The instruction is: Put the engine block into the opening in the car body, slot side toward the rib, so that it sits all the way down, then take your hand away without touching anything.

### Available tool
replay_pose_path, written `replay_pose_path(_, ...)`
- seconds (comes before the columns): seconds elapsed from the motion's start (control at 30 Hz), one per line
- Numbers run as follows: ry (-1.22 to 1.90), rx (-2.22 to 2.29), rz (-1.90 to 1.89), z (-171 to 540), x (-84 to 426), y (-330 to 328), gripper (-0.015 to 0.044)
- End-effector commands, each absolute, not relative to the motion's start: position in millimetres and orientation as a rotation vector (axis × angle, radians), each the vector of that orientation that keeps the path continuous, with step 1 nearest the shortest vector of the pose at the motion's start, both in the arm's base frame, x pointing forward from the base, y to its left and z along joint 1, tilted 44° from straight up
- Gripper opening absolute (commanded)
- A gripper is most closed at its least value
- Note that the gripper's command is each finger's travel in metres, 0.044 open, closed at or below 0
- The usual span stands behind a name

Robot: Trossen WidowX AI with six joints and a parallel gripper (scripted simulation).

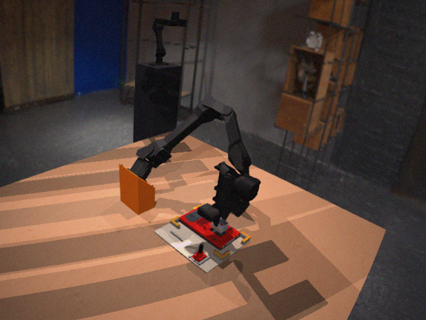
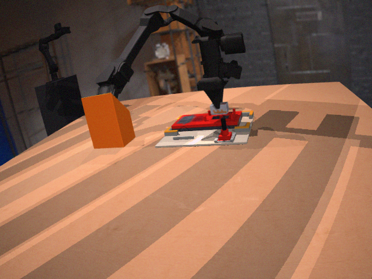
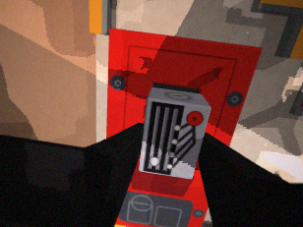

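Observation:
The grey engine block (image 1: 220, 227) (image 2: 220, 109) (image 3: 167, 141) is held upright between the black fingers of my gripper (image 1: 219, 224) (image 2: 219, 106) (image 3: 171, 134), which is shut on it. The block hangs just above the red car body (image 1: 225, 241) (image 2: 198, 123) (image 3: 119, 109). Its top shows dark stripes and a red disc in the wrist view. A strip of the dark opening (image 3: 172, 86) shows past the block's far edge; the block hides the rest. In the exterior view a small gap seems to show below the block. I cannot tell which face has the slot, and the rib is not clearly visible.
The car body lies on a pale board (image 1: 165, 232) (image 2: 165, 144) among yellow corner brackets (image 1: 221, 254) (image 2: 171, 131) (image 3: 95, 16). A red piece with a black upright post (image 1: 199, 256) (image 2: 224, 136) stands near the board's front edge. An orange block (image 1: 138, 196) (image 2: 103, 123) stands near the arm's base.

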State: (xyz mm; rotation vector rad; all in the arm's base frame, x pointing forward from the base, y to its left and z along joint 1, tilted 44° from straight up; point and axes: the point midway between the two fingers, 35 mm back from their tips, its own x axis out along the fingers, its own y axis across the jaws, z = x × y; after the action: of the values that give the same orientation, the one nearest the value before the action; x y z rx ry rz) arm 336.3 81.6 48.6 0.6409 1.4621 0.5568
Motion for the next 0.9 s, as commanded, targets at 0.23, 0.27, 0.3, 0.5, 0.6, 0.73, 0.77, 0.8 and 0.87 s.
replay_pose_path(0.23, 1.463, 0.647, 0.556, 46.8, 336.3, 82.9, 0.0159)
replay_pose_path(0.27, 1.463, 0.647, 0.556, 46.7, 336.3, 83.0, 0.0159)
replay_pose_path(0.3, 1.463, 0.647, 0.556, 46.6, 336.3, 83.1, 0.0159)
replay_pose_path(0.5, 1.463, 0.647, 0.556, 45.9, 336.4, 83.8, 0.0159)
replay_pose_path(0.6, 1.463, 0.647, 0.556, 45.5, 336.4, 84.1, 0.0159)
replay_pose_path(0.73, 1.463, 0.647, 0.556, 45.1, 336.4, 84.6, 0.0159)
replay_pose_path(0.77, 1.463, 0.647, 0.556, 45.0, 336.4, 84.7, 0.0159)
replay_pose_path(0.8, 1.463, 0.647, 0.556, 44.8, 336.4, 84.8, 0.0159)
replay_pose_path(0.87, 1.463, 0.647, 0.556, 44.6, 336.4, 85.0, 0.0159)
